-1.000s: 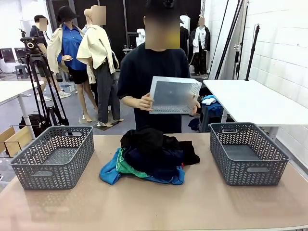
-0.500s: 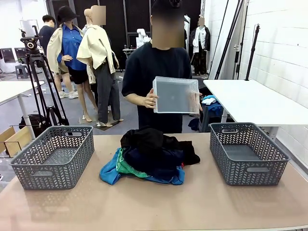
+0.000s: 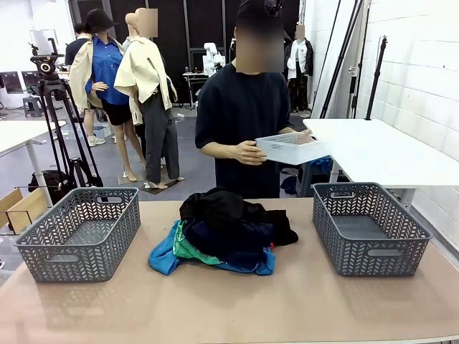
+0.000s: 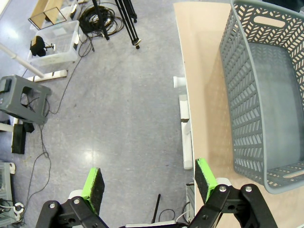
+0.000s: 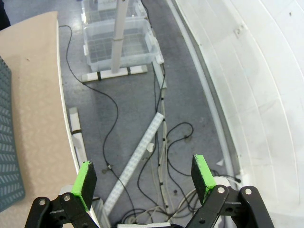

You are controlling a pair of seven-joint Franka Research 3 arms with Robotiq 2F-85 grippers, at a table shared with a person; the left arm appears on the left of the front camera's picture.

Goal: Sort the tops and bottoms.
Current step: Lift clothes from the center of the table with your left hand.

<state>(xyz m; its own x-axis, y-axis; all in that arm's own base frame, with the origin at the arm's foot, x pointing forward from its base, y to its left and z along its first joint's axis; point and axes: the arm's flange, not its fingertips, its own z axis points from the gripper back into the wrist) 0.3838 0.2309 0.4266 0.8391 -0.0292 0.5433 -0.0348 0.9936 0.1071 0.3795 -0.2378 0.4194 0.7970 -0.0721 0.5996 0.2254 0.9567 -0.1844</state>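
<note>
A heap of clothes [image 3: 224, 233] lies in the middle of the table: a black garment [image 3: 222, 206] on top, dark navy cloth [image 3: 237, 240] under it, green fabric [image 3: 185, 249] and blue fabric [image 3: 163, 259] at the lower left. My left gripper [image 4: 149, 183] hangs open over the floor beside the table's edge, next to the left basket [image 4: 266, 95]. Off the table's right side, my right gripper [image 5: 145, 179] is open above cables on the floor.
Two grey baskets stand at the table's ends, one at the left [image 3: 79, 233] and one at the right [image 3: 369, 226]. A person [image 3: 244, 115] at the far side holds a clear plastic bin [image 3: 292, 148] flat over a white side table [image 3: 380, 150].
The person has stepped to the right and tipped the clear bin from upright to flat, lowering it toward the white side table. The clothes and baskets have stayed put.
</note>
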